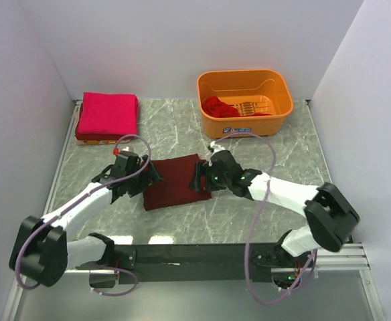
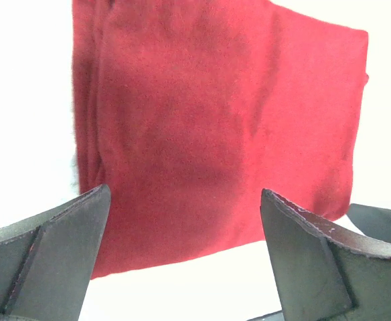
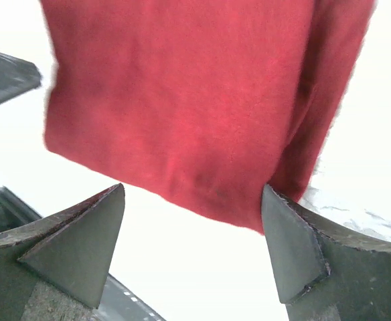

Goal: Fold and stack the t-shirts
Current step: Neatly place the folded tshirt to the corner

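Both arms flank the folded maroon t-shirt (image 1: 177, 184), lying mid-way across the bench (image 1: 182, 134).
I see the left fingers (image 2: 61, 234) and right fingers (image 3: 82, 234) spread wide, one pair at each side edge of it.

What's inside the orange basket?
A crumpled red t-shirt lies on the left side of the basket; the rest shows its bare slotted floor. Anything under the cloth is hidden.
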{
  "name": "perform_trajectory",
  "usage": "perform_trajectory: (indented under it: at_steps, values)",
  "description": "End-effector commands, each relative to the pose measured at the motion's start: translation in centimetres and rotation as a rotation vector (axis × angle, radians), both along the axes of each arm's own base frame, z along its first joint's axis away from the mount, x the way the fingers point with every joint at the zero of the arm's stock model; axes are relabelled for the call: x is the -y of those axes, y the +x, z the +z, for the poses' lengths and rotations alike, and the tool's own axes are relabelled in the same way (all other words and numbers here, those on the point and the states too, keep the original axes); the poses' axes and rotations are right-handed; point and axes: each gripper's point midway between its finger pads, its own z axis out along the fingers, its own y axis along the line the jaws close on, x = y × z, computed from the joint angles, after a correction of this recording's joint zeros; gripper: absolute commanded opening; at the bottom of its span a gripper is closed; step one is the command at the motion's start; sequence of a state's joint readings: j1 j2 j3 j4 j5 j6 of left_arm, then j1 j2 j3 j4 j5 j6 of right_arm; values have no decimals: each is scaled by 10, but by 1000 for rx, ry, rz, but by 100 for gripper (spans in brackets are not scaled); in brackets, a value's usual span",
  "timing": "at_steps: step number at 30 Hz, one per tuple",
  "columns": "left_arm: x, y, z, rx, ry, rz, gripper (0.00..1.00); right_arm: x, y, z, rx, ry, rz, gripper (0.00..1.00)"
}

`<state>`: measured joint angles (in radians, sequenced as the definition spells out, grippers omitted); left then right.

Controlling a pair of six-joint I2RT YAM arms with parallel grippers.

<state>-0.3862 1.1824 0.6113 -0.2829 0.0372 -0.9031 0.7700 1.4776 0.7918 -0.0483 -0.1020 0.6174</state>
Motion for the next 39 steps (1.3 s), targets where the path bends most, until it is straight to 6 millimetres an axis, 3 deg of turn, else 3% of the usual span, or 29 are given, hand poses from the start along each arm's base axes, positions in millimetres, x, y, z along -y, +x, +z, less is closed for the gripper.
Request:
perform_trajectory:
  at_steps: [1, 2, 4, 10, 14, 17, 26, 28, 34, 37, 39]
  values:
    - [-17, 7, 25, 66, 74, 50, 99, 4, 18, 53, 132, 54, -72, 88]
    - [-23, 6, 23, 64, 95, 67, 100, 6, 19, 66, 163, 73, -82, 88]
    - [-34, 7, 18, 54, 140, 118, 99, 18, 26, 72, 206, 57, -142, 89]
    - [-32, 13, -5, -10, 148, 112, 99, 71, 39, 102, 317, -19, -357, 100]
    - [-33, 16, -17, -33, 165, 118, 99, 105, 41, 122, 388, -21, -477, 100]
    - [-37, 18, -27, -67, 194, 138, 98, 120, 38, 127, 408, -12, -519, 100]
    - [-38, 15, -59, -156, 287, 75, 57, 140, 35, 134, 437, -12, -560, 100]
    - [-35, 13, -65, -177, 303, 51, 56, 140, 34, 134, 442, -10, -555, 100]
    - [-32, 19, -75, -205, 401, 46, 37, 143, 37, 132, 458, -42, -550, 100]
    - [-40, 30, -71, -213, 476, 82, 1, 146, 38, 127, 464, -72, -546, 100]
    - [-51, 30, -67, -234, 546, 116, 1, 150, 39, 121, 460, -93, -554, 100]
